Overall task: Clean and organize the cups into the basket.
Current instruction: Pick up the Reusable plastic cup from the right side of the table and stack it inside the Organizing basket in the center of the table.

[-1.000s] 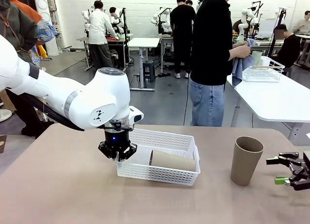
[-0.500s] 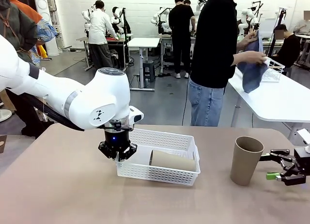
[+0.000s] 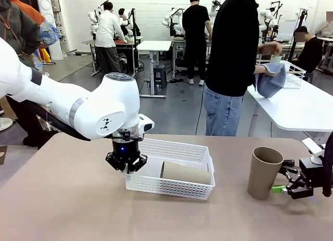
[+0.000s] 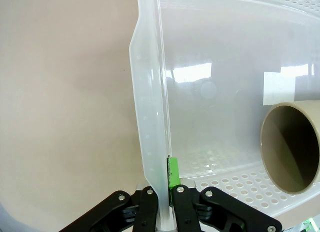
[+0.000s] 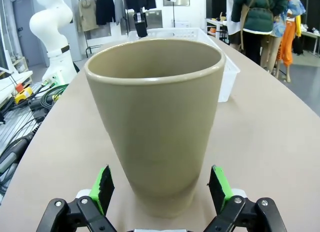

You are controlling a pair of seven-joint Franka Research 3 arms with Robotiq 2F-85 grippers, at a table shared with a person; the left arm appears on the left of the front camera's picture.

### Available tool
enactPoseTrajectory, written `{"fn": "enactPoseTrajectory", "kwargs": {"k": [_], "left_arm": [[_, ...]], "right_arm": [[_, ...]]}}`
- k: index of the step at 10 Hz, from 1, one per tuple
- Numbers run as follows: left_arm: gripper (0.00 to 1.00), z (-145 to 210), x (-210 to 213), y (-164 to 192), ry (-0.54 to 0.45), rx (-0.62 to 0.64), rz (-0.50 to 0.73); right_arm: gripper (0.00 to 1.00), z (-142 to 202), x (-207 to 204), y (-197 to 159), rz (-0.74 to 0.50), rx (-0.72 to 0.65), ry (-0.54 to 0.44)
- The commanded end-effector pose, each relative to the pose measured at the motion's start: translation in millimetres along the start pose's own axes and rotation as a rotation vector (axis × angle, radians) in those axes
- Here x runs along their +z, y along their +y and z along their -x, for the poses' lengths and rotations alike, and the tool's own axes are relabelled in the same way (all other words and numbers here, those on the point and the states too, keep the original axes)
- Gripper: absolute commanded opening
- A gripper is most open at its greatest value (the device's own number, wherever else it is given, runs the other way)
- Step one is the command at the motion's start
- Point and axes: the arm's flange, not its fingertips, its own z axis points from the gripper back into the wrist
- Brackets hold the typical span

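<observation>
The upright tan cup (image 3: 264, 172) stands on the worktop (image 3: 67, 199) just left of the right pincer (image 3: 281, 179), straight ahead of its spread fingers, which sit close beside the cup's lower part. Its long axis is vertical, mouth up, and the right arm is much the nearer. The left pincer (image 3: 126, 167) pinches the near left wall of the basket (image 3: 171, 188), where a second tan cup (image 3: 184, 173) lies on its side, axis left to right. The brown worktop looks smooth and bare around the cup. A person (image 3: 234, 59) stands beyond its far edge holding a blue cloth (image 3: 270, 82).
</observation>
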Motion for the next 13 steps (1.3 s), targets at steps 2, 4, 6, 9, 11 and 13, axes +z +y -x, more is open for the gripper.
{"fn": "enactPoseTrajectory", "kwargs": {"k": [2, 4, 6, 9, 11, 13], "left_arm": [[0.00, 0, 1, -2, -0.009, 0.003, -0.005], [0.00, 0, 1, -2, -0.009, 0.003, -0.005], [0.00, 0, 1, -2, -0.009, 0.003, -0.005], [0.00, 0, 1, -2, -0.009, 0.003, -0.005], [0.00, 0, 1, -2, -0.009, 0.003, -0.005], [0.00, 0, 1, -2, -0.009, 0.003, -0.005]], "right_arm": [[1.00, -4, -18, -12, 0.008, -0.017, 0.003], [1.00, -5, -31, -15, -0.014, -0.008, -0.001], [1.00, -5, -45, -19, -0.050, -0.001, -0.036], [0.92, -2, -45, -19, -0.093, 0.005, -0.085], [0.33, -1, -43, -19, -0.093, 0.007, -0.085], [0.00, -2, -40, -17, -0.083, 0.003, -0.087]]}}
